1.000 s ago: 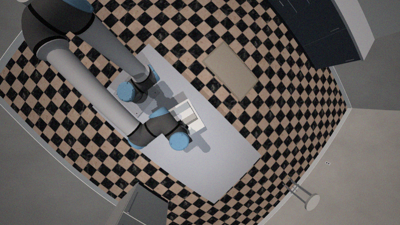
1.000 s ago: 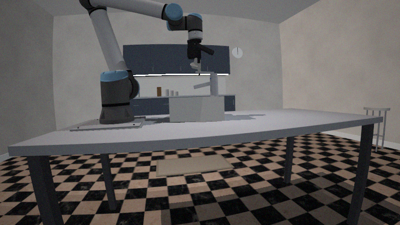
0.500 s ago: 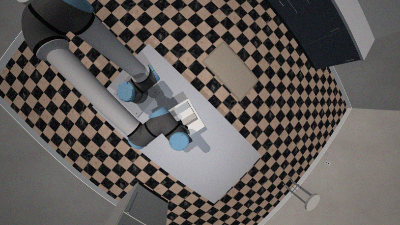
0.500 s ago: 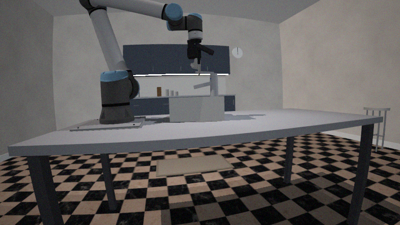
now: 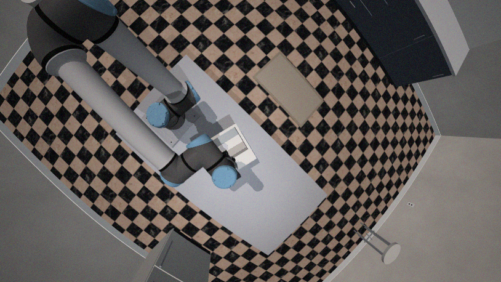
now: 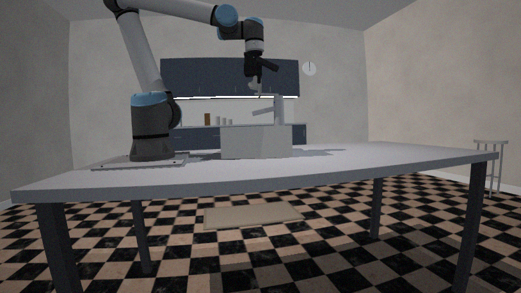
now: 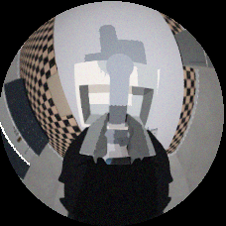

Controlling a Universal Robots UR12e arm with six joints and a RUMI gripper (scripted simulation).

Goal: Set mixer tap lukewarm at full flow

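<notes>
We find no readable writing anywhere. The exterior view shows the tap upright on the sink block, spout angled left, which the arm hides from above. In the wrist view, the gripper is clamped on the lever near its end.

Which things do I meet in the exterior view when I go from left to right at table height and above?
Arm base → brown canister on the far counter → sink block with the tap, its lever held in the gripper → wall clock → stool.
</notes>
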